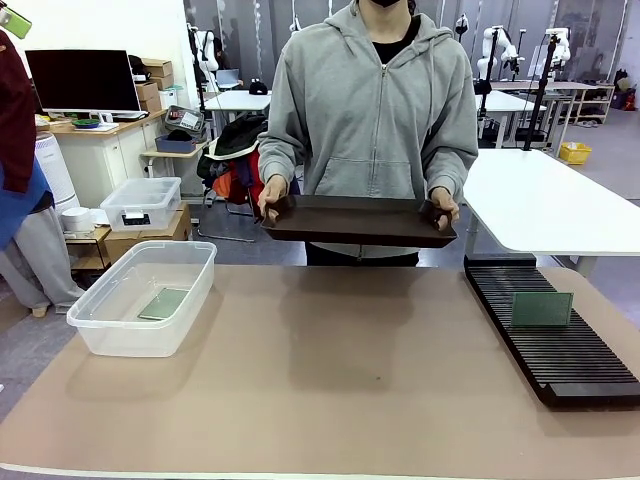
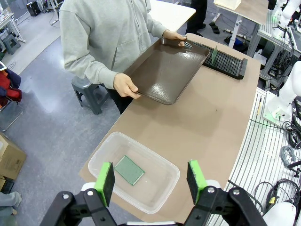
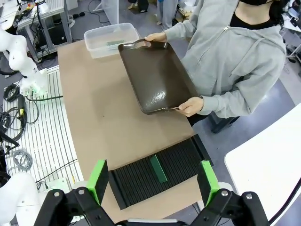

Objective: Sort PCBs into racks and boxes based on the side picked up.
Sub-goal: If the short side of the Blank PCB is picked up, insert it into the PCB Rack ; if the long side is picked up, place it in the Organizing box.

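At the left of the table the clear box (image 1: 142, 297) held one PCB (image 1: 164, 303) lying flat on its floor, with the left gripper (image 2: 150, 177) poised above it, fingers wide apart and holding nothing. In the middle the person held an apparently empty brown tray (image 1: 357, 220) level above the far edge by both ends; judged, it should be kept level until clear of the table. At the right the second PCB (image 1: 542, 309) stood upright in the black rack (image 1: 560, 350), the right gripper (image 3: 153, 179) likewise fully spread and empty above it.
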### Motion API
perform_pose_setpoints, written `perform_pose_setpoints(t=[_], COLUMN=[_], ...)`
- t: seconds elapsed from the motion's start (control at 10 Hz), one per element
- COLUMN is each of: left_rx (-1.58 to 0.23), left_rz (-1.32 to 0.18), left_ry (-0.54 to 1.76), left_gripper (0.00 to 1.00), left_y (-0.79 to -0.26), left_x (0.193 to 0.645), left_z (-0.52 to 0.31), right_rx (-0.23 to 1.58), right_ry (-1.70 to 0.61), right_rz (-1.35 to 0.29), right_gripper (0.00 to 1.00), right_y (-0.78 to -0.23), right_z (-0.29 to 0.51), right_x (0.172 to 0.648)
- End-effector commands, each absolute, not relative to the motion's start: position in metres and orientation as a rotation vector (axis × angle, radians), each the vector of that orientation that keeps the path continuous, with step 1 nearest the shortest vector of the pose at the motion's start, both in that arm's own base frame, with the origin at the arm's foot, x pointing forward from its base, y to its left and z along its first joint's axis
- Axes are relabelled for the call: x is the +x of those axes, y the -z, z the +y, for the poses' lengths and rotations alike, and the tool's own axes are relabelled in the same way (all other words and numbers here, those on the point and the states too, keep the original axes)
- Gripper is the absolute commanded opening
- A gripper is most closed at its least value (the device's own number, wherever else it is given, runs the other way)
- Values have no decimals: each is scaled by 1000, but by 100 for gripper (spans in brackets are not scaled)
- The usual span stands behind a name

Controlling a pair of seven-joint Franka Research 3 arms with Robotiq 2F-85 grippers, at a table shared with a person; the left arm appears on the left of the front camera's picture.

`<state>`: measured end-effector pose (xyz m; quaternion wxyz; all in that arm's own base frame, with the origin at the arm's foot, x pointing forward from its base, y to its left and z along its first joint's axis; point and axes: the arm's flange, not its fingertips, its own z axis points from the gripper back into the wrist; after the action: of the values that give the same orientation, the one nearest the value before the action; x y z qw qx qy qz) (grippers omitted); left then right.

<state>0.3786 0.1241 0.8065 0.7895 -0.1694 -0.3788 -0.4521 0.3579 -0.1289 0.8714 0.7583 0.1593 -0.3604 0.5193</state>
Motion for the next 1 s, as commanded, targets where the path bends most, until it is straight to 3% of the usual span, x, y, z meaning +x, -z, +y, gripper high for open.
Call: perform_pose_setpoints(t=[0.0, 0.9], left_rx=[-365, -365], left_rz=[-814, -814], left_ry=[962, 962], left_gripper=[83, 83], left_y=[-806, -806], left_x=[378, 378], left_z=[123, 123], right_rx=[365, 346], right_ry=[-1102, -1128], right_rz=[-818, -791], right_gripper=[100, 100], right_y=[-868, -872], right_z=[-126, -129], right_x=[354, 358])
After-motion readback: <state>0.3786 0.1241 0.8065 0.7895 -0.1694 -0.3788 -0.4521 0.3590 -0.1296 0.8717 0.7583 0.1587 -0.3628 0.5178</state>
